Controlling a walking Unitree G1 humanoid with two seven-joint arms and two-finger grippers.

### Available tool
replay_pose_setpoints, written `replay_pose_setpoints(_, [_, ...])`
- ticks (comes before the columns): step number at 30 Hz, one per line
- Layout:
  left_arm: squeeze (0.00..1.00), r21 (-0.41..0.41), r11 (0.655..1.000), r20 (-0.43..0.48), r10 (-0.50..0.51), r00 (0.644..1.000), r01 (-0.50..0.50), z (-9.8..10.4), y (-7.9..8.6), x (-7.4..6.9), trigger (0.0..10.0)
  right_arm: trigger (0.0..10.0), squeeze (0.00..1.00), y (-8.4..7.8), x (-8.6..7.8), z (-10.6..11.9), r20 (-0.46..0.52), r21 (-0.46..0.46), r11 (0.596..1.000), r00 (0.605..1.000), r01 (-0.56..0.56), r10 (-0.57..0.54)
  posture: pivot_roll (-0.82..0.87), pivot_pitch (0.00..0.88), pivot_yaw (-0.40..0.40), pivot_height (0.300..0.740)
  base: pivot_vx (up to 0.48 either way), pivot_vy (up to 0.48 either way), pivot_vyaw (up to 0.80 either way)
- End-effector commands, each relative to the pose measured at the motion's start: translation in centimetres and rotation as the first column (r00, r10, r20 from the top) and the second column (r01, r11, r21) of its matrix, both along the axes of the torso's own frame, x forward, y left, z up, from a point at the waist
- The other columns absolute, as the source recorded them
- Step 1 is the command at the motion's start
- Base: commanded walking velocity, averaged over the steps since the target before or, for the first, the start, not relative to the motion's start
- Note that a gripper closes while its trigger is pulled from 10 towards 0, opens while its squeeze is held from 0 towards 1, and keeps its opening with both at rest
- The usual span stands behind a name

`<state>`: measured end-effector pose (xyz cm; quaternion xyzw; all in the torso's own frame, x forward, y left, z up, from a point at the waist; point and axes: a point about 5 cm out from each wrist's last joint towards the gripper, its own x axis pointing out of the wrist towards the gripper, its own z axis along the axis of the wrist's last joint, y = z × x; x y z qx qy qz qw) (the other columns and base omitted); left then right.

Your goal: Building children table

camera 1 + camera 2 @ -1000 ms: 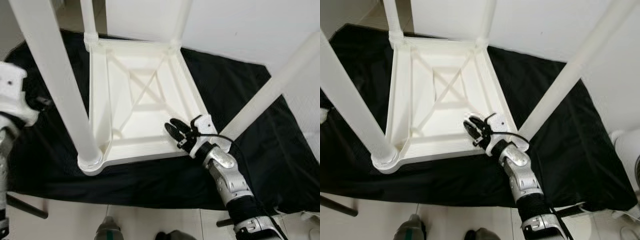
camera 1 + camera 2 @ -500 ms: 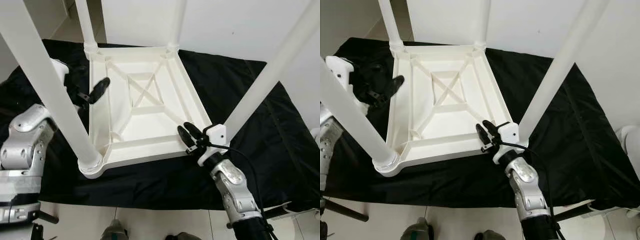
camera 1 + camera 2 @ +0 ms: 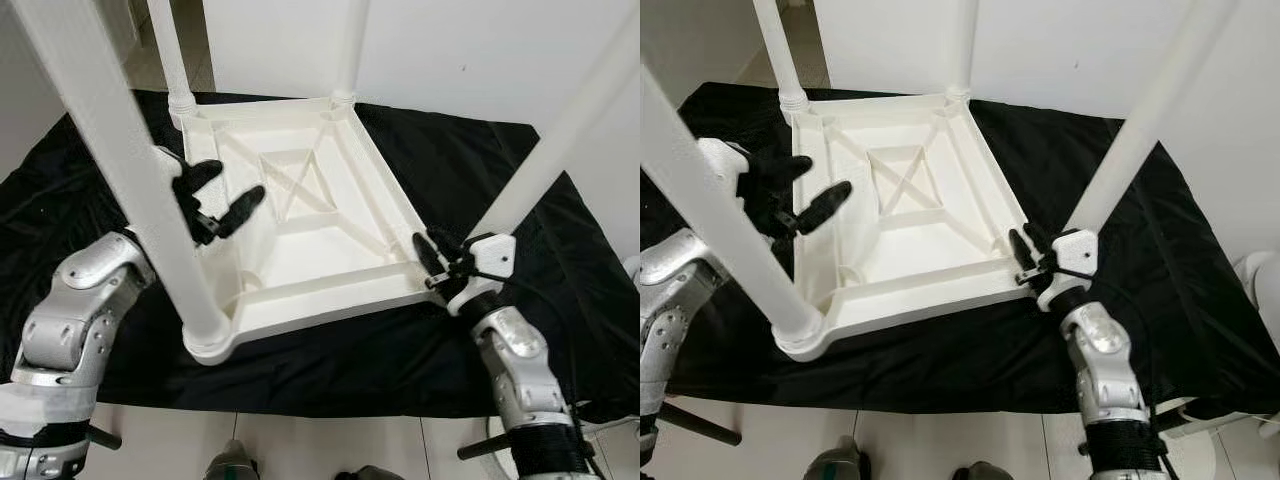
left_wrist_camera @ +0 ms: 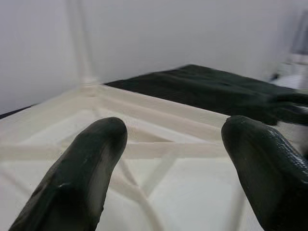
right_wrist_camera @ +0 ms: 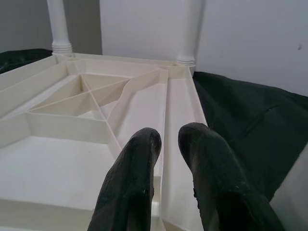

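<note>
A white plastic children's table (image 3: 300, 250) lies upside down on a black cloth (image 3: 450, 170), its four legs pointing up. The near-left leg (image 3: 130, 170) and near-right leg (image 3: 570, 130) rise close to the camera. My left gripper (image 3: 225, 195) is open just above the table's left rim, behind the near-left leg; in the left wrist view its fingers (image 4: 82, 173) spread over the ribbed underside. My right gripper (image 3: 432, 255) is at the near-right corner, where its fingers (image 5: 139, 163) are slightly parted with nothing between them.
A white wall stands right behind the table's far legs (image 3: 350, 50). Pale tiled floor borders the cloth at the front, with a dark rod (image 3: 100, 437) and a grey-green object (image 3: 230, 465) on it. A white round object (image 3: 1255, 275) sits at the far right.
The table's near end has shifted right along with my right gripper at its corner. My left gripper has come in from the left, opened wider and now hangs over the left rim.
</note>
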<state>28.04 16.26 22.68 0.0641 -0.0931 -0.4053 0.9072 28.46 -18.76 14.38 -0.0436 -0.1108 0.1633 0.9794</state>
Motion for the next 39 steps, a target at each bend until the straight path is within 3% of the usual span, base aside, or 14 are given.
replay_pose_setpoints(1, [0.0, 0.029, 0.998, 0.007, -0.062, 0.998, 0.062, 0.0, -0.3, -0.4, 10.0, 10.0, 0.0, -0.4, 0.0, -0.2, -0.007, 0.004, 1.0, 1.0, 0.014, -0.014, 0.13, 0.034, -0.031, 0.74, 0.0, 0.0, 0.0])
replay_pose_setpoints(4, [0.0, 0.022, 0.996, 0.009, -0.081, 0.997, 0.081, 0.2, -0.8, -0.9, 10.0, 10.0, 0.0, -1.0, 0.6, 0.0, -0.004, -0.011, 1.0, 1.0, 0.02, -0.02, 0.14, 0.036, -0.034, 0.74, 0.0, 0.0, 0.0])
replay_pose_setpoints(6, [0.0, -0.044, 0.994, 0.001, -0.104, 0.995, 0.104, 0.9, -1.8, -2.2, 10.0, 10.0, 0.0, -0.4, 1.8, 0.3, -0.006, -0.015, 1.0, 1.0, 0.015, -0.015, 0.16, 0.044, -0.058, 0.74, 0.0, 0.0, 0.0])
replay_pose_setpoints(8, [0.0, -0.064, 0.992, 0.002, -0.108, 0.994, 0.108, 1.1, -2.1, -2.6, 10.0, 10.0, 0.0, 0.2, 1.9, 0.2, -0.009, -0.014, 1.0, 1.0, 0.011, -0.011, 0.16, 0.043, -0.06, 0.74, 0.0, 0.0, 0.0])
replay_pose_setpoints(12, [0.0, -0.049, 0.993, 0.003, -0.105, 0.994, 0.105, 0.9, -2.0, -2.7, 10.0, 10.0, 0.0, 2.1, 1.2, -0.7, -0.029, 0.01, 0.998, 0.998, 0.064, -0.064, 0.16, 0.049, -0.07, 0.74, 0.0, 0.0, 0.0])
replay_pose_setpoints(15, [0.0, -0.044, 0.994, 0.001, -0.097, 0.995, 0.097, 0.8, -1.8, -2.4, 10.0, 10.0, 0.0, 2.5, 0.8, -0.9, -0.026, 0.02, 0.996, 0.996, 0.092, -0.091, 0.16, 0.048, -0.069, 0.74, 0.0, 0.0, 0.0])
replay_pose_setpoints(19, [0.0, -0.042, 0.993, 0.013, -0.106, 0.994, 0.106, 1.0, -1.8, -1.4, 10.0, 10.0, 0.0, 3.9, -1.6, -1.8, -0.019, 0.035, 0.987, 0.987, 0.159, -0.159, 0.14, 0.049, -0.06, 0.74, 0.0, 0.0, 0.0])
replay_pose_setpoints(28, [0.0, -0.027, 0.991, -0.003, -0.129, 0.992, 0.129, 0.8, -1.6, -1.0, 10.0, 10.0, 0.0, 2.7, -4.0, -2.9, -0.024, 0.028, 0.952, 0.952, 0.306, -0.306, 0.1, 0.048, -0.051, 0.74, 0.0, 0.0, 0.0])
replay_pose_setpoints(32, [0.0, -0.028, 0.987, -0.02, -0.159, 0.987, 0.158, 0.7, -1.9, -1.0, 10.0, 10.0, 0.0, 1.7, -6.5, -3.9, -0.054, 0.016, 0.891, 0.89, 0.453, -0.452, 0.07, 0.048, -0.042, 0.74, 0.0, 0.0, 0.0])
replay_pose_setpoints(33, [0.0, -0.028, 0.987, -0.02, -0.159, 0.987, 0.158, 0.7, -1.9, -1.0, 10.0, 10.0, 0.0, 1.7, -6.5, -3.9, -0.054, 0.016, 0.891, 0.89, 0.453, -0.452, 0.07, 0.048, -0.042, 0.74, 0.0, 0.0, 0.0])
replay_pose_setpoints(35, [0.0, -0.032, 0.982, -0.022, -0.189, 0.982, 0.188, 0.5, -2.4, -1.0, 10.0, 10.0, 0.0, 1.2, -8.0, -4.3, -0.065, -0.006, 0.835, 0.833, 0.55, -0.549, 0.06, 0.043, -0.034, 0.74, 0.0, 0.0, 0.0])
replay_pose_setpoints(37, [0.0, -0.032, 0.982, -0.022, -0.189, 0.982, 0.188, 0.5, -2.4, -1.0, 10.0, 10.0, 0.0, 1.2, -8.0, -4.3, -0.065, -0.006, 0.835, 0.833, 0.55, -0.549, 0.06, 0.043, -0.034, 0.74, 0.0, 0.0, 0.0])
replay_pose_setpoints(38, [0.0, -0.032, 0.98, -0.023, -0.199, 0.98, 0.198, 0.5, -2.5, -1.0, 10.0, 10.0, 0.0, 0.9, -8.6, -4.4, -0.068, -0.01, 0.807, 0.805, 0.591, -0.59, 0.05, 0.041, -0.03, 0.74, 0.0, 0.0, 0.0])
replay_pose_setpoints(39, [0.0, -0.032, 0.98, -0.023, -0.199, 0.98, 0.198, 0.5, -2.5, -1.0, 10.0, 10.0, 0.0, 0.9, -8.6, -4.4, -0.068, -0.01, 0.807, 0.805, 0.591, -0.59, 0.05, 0.041, -0.03, 0.74, 0.0, 0.0, 0.0])
